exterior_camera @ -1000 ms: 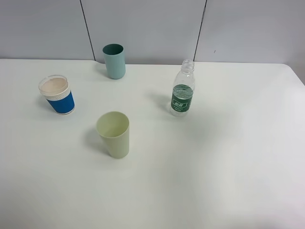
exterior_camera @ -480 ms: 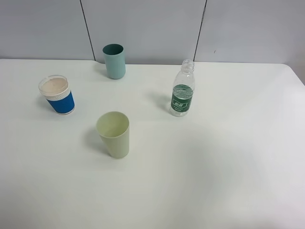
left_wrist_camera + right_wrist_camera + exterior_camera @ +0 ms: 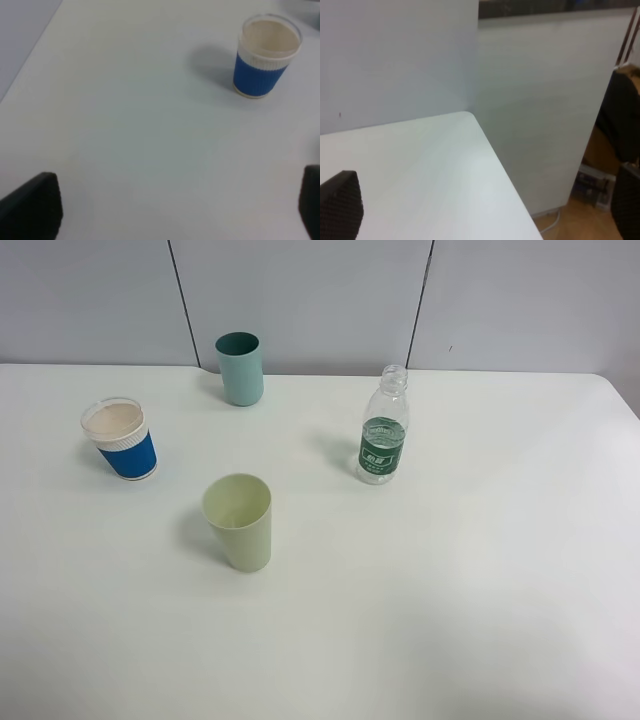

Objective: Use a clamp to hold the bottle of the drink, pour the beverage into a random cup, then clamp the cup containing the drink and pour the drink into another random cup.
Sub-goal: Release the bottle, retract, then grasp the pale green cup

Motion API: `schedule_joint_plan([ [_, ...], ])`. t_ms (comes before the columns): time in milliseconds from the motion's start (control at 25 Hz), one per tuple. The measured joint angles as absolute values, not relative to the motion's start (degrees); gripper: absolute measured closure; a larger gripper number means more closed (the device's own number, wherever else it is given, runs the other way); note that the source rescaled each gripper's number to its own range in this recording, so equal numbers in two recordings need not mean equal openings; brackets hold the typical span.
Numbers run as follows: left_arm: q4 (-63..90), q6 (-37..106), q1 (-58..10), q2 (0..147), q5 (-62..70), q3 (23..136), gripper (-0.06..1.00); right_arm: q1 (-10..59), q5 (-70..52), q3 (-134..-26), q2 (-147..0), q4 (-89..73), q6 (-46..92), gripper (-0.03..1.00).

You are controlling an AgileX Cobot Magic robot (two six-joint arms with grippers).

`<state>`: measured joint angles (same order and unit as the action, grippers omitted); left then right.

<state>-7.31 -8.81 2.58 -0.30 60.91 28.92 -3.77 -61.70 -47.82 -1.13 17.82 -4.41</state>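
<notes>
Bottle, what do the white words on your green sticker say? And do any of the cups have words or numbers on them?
On the bottle: white print on the green label, too small and blurred to read.
On the blue cup: no words or numbers show.
On the teal cup: none.
On the pale green cup: none.
</notes>
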Motion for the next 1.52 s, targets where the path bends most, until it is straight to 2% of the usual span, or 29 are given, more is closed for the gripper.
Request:
schedule_joint_plan([
  [280, -7.3, -8.8, 2.6, -0.3, 60.9, 28.9, 0.08, -3.8, -67.9, -45.9, 0.3, 14.9, 2.2, -0.03],
  [560, -7.3, -8.8, 2.6, -0.3, 60.9, 28.9, 0.08, -3.8, -63.1, -36.0, 0.3, 2.5, 3.6, -0.03],
  [760, -7.3, -8.8, 2.6, -0.3, 60.9, 28.9, 0.08, -3.8, -62.3, -29.3, 0.2, 1.4, 3.3, -0.03],
  [1520, -7.3, -8.8, 2.6, -0.3, 60.9, 28.9, 0.08, -3.8, -61.3, -28.7, 0.2, 1.5, 2.4, -0.03],
])
